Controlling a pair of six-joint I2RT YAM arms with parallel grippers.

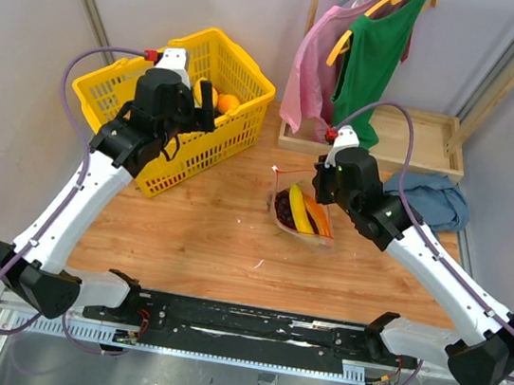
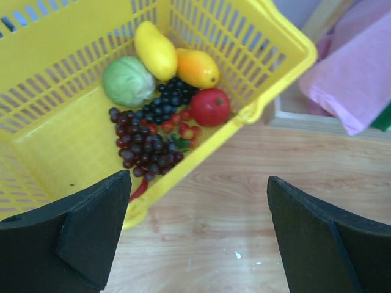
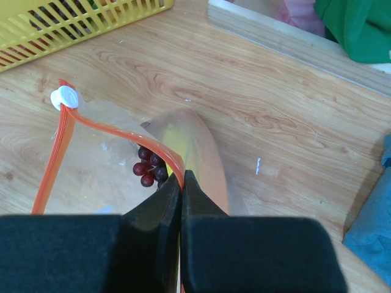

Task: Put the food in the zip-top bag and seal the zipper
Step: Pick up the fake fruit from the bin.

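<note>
The clear zip-top bag (image 1: 302, 213) lies on the wooden table with a yellow piece, an orange piece and dark grapes (image 3: 148, 165) inside. Its red-orange zipper (image 3: 104, 131) curves up from a white slider (image 3: 64, 97). My right gripper (image 3: 182, 174) is shut on the zipper strip at the bag's mouth. My left gripper (image 2: 198, 201) is open and empty, hovering over the table by the near rim of the yellow basket (image 2: 269, 85). The basket holds a purple grape bunch (image 2: 143, 146), a red chili (image 2: 139, 189), a yellow piece (image 2: 156, 49) and other toy produce.
The basket (image 1: 119, 87) stands at the back left. A wooden stand base (image 1: 417, 143) with hanging pink and green clothes (image 1: 373, 46) is at the back right. A blue cloth (image 1: 433, 198) lies at the right, close to my right arm.
</note>
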